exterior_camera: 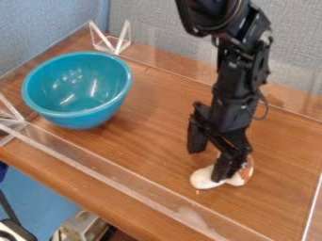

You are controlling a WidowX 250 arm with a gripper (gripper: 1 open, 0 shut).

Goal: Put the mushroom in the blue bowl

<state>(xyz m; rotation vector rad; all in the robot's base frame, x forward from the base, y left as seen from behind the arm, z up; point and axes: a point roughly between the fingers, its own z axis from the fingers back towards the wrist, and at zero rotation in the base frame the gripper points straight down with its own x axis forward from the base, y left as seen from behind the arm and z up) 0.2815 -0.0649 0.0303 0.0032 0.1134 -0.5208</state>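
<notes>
The mushroom (212,179) lies on its side on the wooden table, lower right; only its cream stem end and a sliver of reddish cap show from behind the fingers. My gripper (214,155) points straight down right over it, open, with one black finger (199,139) on its left and the other on its right, low at the table. I cannot tell whether the fingers touch the mushroom. The blue bowl (78,88) stands upright at the left, well apart from the gripper, with nothing inside.
Clear acrylic walls (101,162) fence the wooden table (138,141) along the front, back and right sides. Small clear brackets (113,41) stand at the back left corner. A blue-grey wall lies behind.
</notes>
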